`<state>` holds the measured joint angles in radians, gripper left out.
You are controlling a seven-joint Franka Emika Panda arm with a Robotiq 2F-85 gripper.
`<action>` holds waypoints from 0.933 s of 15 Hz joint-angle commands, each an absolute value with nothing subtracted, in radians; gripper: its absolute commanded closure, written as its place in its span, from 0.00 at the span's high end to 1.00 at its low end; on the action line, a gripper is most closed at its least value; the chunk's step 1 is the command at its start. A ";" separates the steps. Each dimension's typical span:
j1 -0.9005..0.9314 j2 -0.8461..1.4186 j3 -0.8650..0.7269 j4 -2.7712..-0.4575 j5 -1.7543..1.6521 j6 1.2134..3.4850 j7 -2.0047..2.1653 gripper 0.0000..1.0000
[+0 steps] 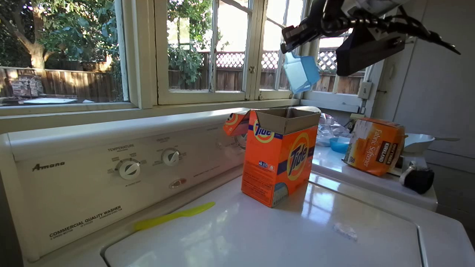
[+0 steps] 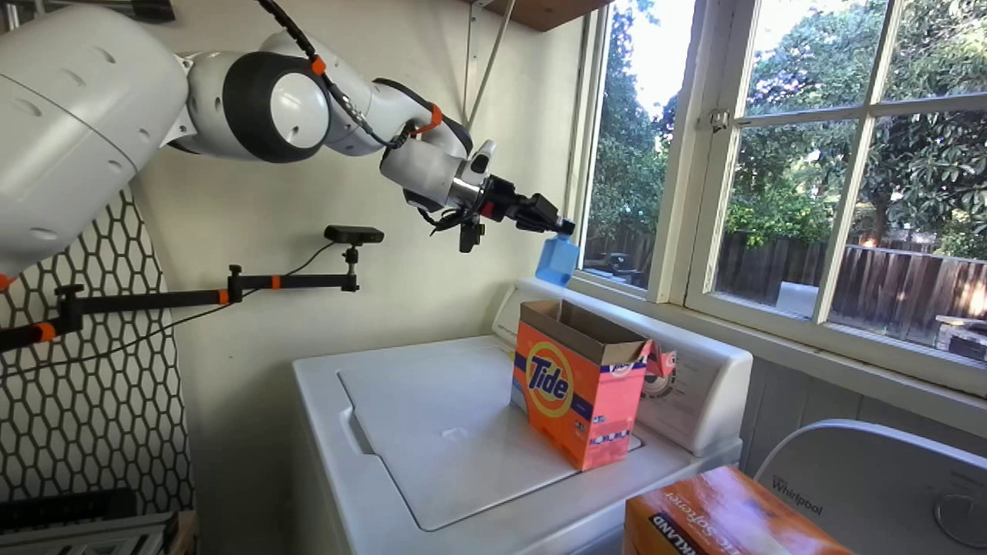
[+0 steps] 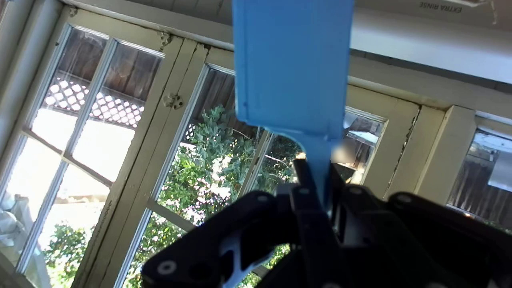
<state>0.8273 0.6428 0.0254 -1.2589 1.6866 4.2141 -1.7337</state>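
Scoop [image 1: 302, 72] hangs by its handle, clamped in the gripper [image 3: 318, 170], higher than the Tide box [image 1: 278, 163] and apart from it; whether squarely over its mouth is hard to judge. It looks like thin plastic: probably light, stiff and a bit slippery, best held on the handle near the cup, where twisting should be least. Under the Tide box, the washer [image 1: 222, 237] has a hard, glossy top; a yellow utensil [image 1: 174, 216] lies to one side of the Tide box, softener [image 1: 374, 148] to the other, on a neighbouring machine [image 1: 332, 165]. Behind the Tide box are windows [image 2: 867, 113].
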 commanded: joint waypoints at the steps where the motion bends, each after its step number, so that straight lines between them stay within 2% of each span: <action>1: 0.842 0.672 0.018 -1.210 1.704 4.253 -1.768 0.03; 14: 0.846 0.682 -0.029 -1.184 1.714 4.253 -1.772 0.03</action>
